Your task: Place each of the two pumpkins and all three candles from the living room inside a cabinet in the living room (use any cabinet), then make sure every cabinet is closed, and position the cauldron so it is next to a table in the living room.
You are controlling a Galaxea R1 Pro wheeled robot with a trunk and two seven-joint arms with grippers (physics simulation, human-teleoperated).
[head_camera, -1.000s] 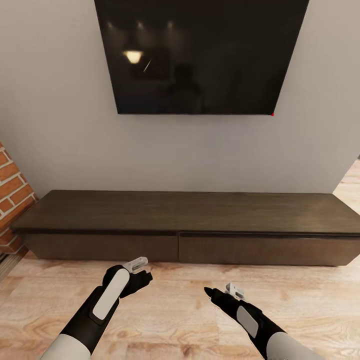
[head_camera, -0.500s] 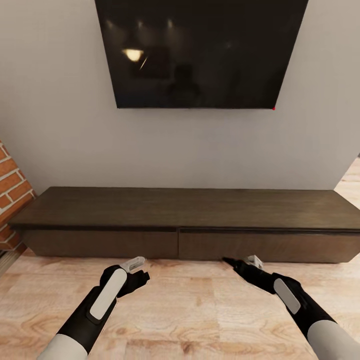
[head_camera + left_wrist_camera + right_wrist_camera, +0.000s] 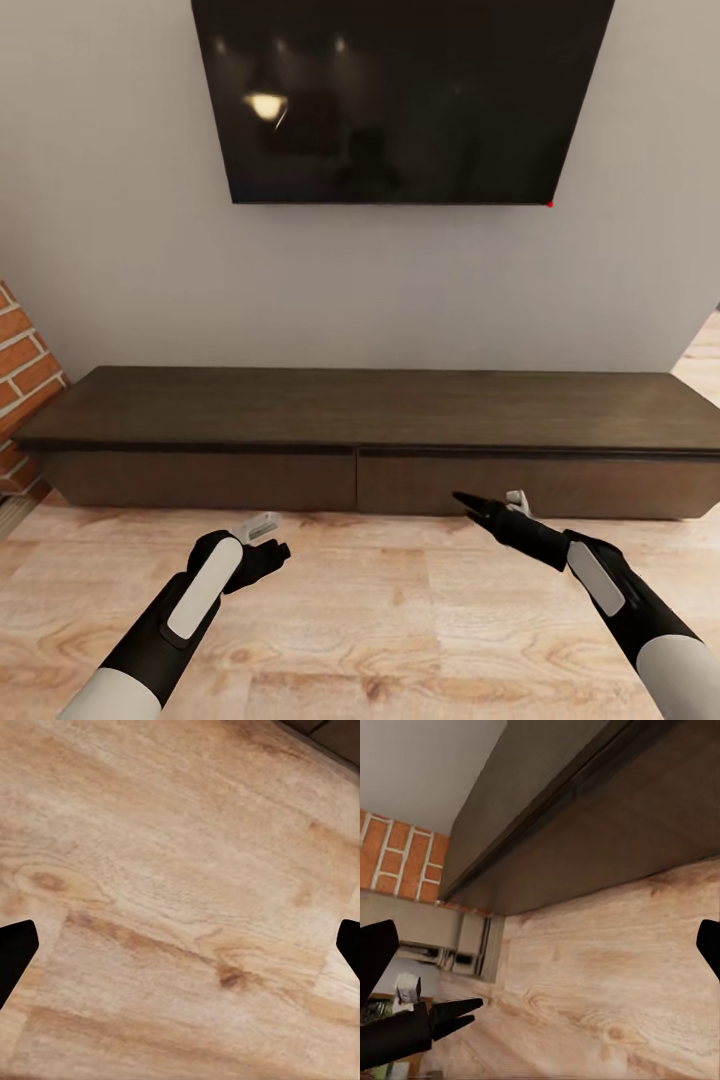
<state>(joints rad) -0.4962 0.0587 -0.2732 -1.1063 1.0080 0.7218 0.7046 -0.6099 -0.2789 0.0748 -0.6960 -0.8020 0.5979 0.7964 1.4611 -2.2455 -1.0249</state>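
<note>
The long, low dark brown wood-grain cabinet stands against the grey wall beneath a large black wall-mounted screen, both wide drawer fronts flush and closed. The left hand hovers over the light wooden plank floor, fingers spread apart and empty. The right hand reaches close to the right drawer front, its fingers likewise apart and empty. Red brick edges the left side.

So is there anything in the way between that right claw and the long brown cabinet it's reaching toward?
Nothing visible. The right gripper is low over the bare wood floor, just in front of the cabinet, near its right drawer front. Both drawer fronts look shut, with only open floor before them. The left gripper is farther back from the cabinet.
</note>
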